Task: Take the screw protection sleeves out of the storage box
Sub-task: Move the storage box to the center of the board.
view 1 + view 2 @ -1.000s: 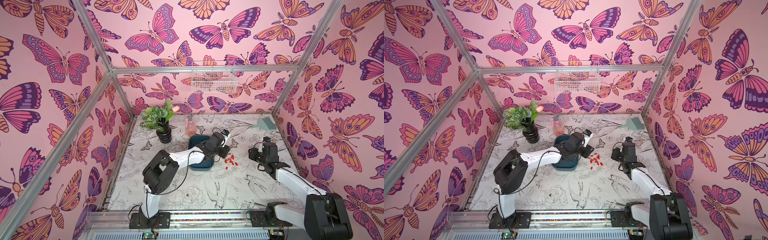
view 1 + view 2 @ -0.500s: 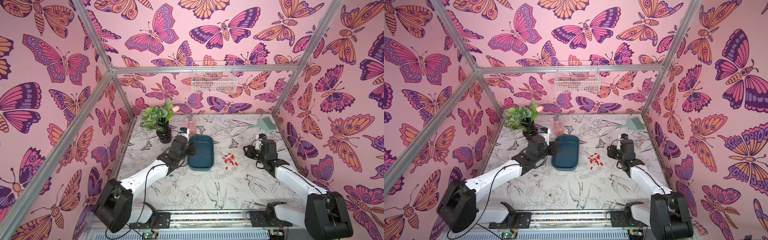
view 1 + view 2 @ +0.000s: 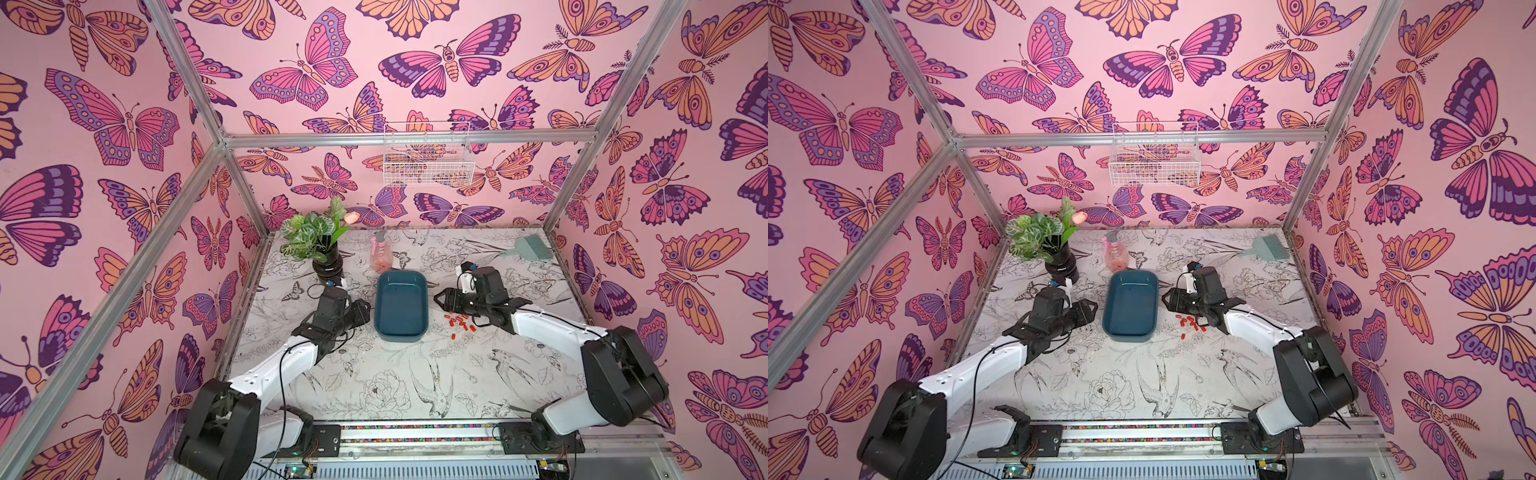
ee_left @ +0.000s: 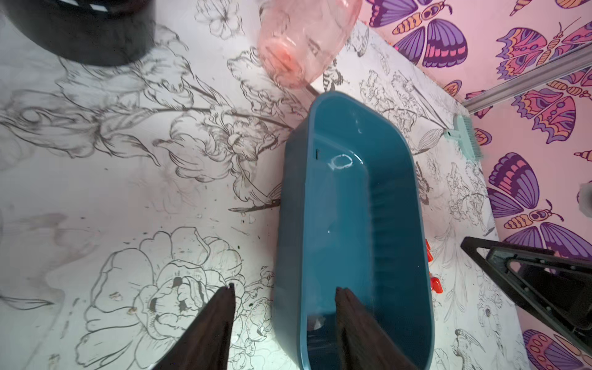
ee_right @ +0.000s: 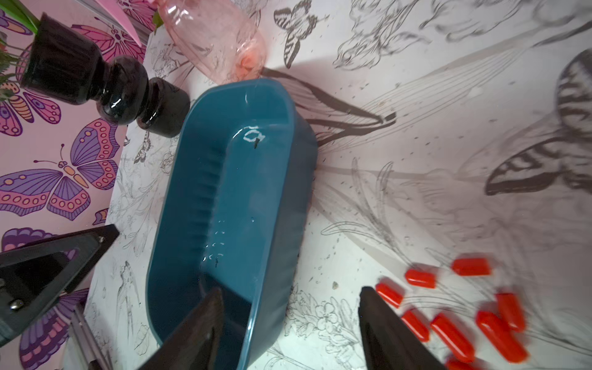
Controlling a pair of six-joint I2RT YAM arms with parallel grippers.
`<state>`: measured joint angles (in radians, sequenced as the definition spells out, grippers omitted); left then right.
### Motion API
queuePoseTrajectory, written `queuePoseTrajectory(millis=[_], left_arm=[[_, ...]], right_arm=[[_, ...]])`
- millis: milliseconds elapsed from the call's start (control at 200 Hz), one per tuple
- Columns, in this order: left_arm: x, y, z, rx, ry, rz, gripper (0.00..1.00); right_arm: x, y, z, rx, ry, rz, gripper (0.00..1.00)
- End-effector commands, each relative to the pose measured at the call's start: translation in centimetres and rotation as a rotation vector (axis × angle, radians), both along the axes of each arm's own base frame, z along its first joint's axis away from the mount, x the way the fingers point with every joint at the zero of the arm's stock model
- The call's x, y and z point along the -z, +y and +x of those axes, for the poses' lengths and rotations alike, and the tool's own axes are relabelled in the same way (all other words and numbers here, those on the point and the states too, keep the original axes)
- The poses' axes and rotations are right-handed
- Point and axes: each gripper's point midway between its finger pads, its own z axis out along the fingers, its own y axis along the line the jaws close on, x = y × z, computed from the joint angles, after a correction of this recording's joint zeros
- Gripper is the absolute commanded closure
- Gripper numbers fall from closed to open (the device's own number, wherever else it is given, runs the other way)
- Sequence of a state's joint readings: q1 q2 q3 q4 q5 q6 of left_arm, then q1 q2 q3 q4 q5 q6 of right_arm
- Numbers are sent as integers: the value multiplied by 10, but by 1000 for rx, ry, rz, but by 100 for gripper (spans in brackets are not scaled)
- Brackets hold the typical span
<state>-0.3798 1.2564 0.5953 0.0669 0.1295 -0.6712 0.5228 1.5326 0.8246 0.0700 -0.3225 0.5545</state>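
Your left gripper (image 4: 285,299) has its jaws spread apart and holds nothing. Both fingers hang in the air just left of the storage box (image 4: 346,208). Same deal on the other side: your right gripper (image 5: 288,304) is wide and hangs in the air just right of the box, with neither finger in it. Neither inner finger touches the box floor.

The screw protection sleeves (image 3: 459,323) lie in a loose red cluster on the table just right of the box, beside the right gripper's outer finger. In the right wrist view they blur together, and a few get cut off by the frame edge and that finger, so don't trust a count. In the left wrist view only a couple of red bits peek past the box's right rim.

Farther back there's a pink spray bottle (image 3: 381,254) just beyond the box's far end, a black vase (image 3: 328,266) with a plant (image 3: 309,232) far left, and a teal brush (image 3: 528,249) far right. Both wrist views crop the bottle and vase.
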Motion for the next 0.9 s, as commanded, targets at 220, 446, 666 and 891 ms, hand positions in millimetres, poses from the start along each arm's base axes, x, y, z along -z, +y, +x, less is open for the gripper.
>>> queuePoseTrajectory(millis=[220,446,666,891], left_arm=[[15,-39,8,152,78,-119,45],[18,-45,13,174,82,-133,45],[19,-51,19,190,81,-150,46],[24,-59,24,214,88,-165,46]], right_arm=[[0,39,-3,-79,36,49,30],[19,42,0,-88,78,20,31],[24,49,9,-95,84,17,34],[26,53,18,-108,82,-18,35]])
